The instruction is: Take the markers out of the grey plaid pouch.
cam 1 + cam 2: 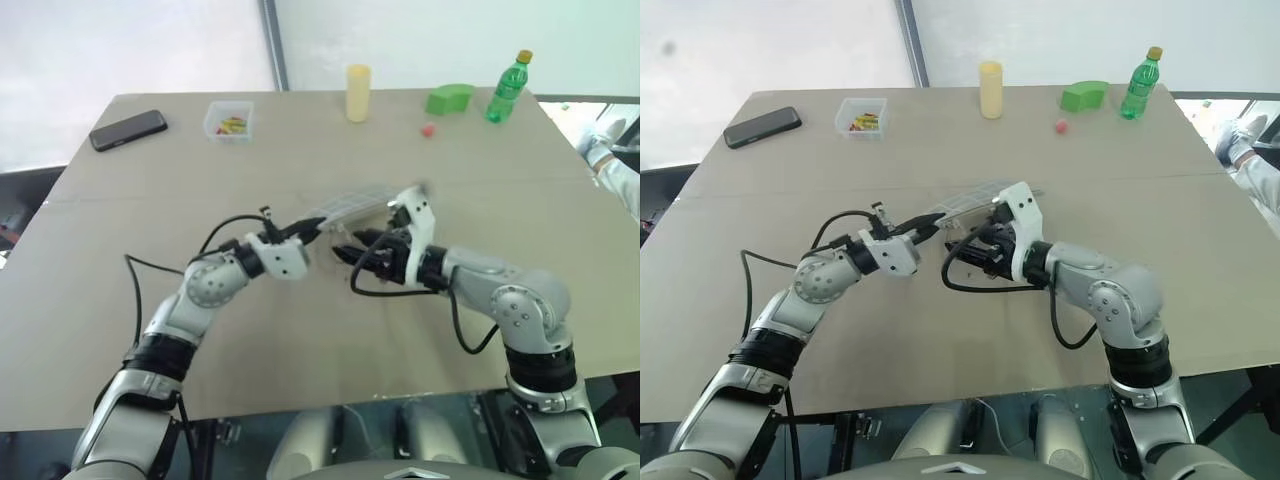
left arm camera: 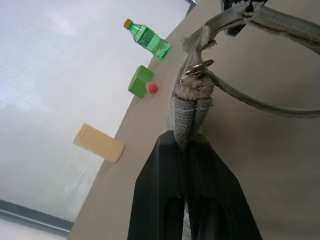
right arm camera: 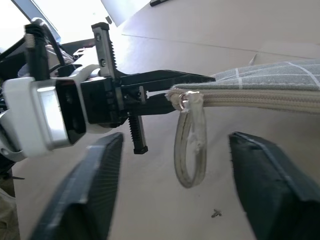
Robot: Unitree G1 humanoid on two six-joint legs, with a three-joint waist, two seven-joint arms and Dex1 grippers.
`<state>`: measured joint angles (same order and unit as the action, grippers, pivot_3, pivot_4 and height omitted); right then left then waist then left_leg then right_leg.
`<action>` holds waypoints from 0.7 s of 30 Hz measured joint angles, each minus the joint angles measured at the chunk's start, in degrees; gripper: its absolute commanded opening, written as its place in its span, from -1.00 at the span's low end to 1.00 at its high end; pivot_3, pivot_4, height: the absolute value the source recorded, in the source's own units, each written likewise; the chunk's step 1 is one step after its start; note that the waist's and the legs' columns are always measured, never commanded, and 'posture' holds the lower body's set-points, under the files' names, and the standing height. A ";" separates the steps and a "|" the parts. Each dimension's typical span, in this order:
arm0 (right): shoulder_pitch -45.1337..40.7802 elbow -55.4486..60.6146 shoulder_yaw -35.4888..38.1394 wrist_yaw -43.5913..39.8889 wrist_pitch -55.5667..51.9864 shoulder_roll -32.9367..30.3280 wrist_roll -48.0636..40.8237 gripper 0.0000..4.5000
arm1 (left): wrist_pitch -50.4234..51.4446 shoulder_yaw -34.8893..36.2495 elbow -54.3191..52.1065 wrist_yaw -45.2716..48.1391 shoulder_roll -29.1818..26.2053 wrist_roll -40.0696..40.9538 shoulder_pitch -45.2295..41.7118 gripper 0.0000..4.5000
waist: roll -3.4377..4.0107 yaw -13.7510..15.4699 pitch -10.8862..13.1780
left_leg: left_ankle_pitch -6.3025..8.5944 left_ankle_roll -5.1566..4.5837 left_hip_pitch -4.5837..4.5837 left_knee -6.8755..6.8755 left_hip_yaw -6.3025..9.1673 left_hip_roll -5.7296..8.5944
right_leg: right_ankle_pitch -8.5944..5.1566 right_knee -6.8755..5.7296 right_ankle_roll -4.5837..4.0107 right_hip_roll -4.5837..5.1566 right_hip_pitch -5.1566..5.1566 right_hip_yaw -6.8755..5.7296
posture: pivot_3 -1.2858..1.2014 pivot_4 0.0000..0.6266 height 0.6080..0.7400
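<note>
Two arms meet over the middle of the tan table. We note the grey plaid pouch lifted off the tabletop there, lying roughly flat, its pale grid side up.

The left gripper is clamped tight on the pouch's zipper end; in the left wrist view the fabric corner and metal ring sit just past its fingertips.

The right gripper faces the same end, fingers apart on either side of a clear loop hanging from the zipper pull. We see no contact with loop or pouch.

Markers: we cannot see any.

Along the far edge, well apart from the pouch: black phone, small clear box, yellow cup, green block, green bottle, small red ball.
</note>
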<state>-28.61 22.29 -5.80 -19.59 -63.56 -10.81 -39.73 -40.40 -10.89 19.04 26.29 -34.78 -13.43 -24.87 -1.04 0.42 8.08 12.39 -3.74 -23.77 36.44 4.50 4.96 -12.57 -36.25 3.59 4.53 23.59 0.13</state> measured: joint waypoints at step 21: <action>-3.43 -18.65 4.72 12.68 13.10 -14.03 25.67 -0.98 | 5.94 1.63 -4.31 8.91 0.50 13.84 5.98 -1.00 | 0.03 0.07 0.00 | -0.11 0.17 -0.01 0.00 -0.13 0.00 | 0.00 -0.03 0.00 0.02 0.08 0.16 | 0.03 -0.52 1.00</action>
<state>-32.03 3.64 -1.09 -6.91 -50.45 -24.84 -14.06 -34.46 -9.26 14.73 35.20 -34.28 0.41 -18.89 -1.02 0.49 8.09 12.29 -3.57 -23.77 36.44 4.36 4.96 -12.58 -36.28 3.59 4.55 23.67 0.29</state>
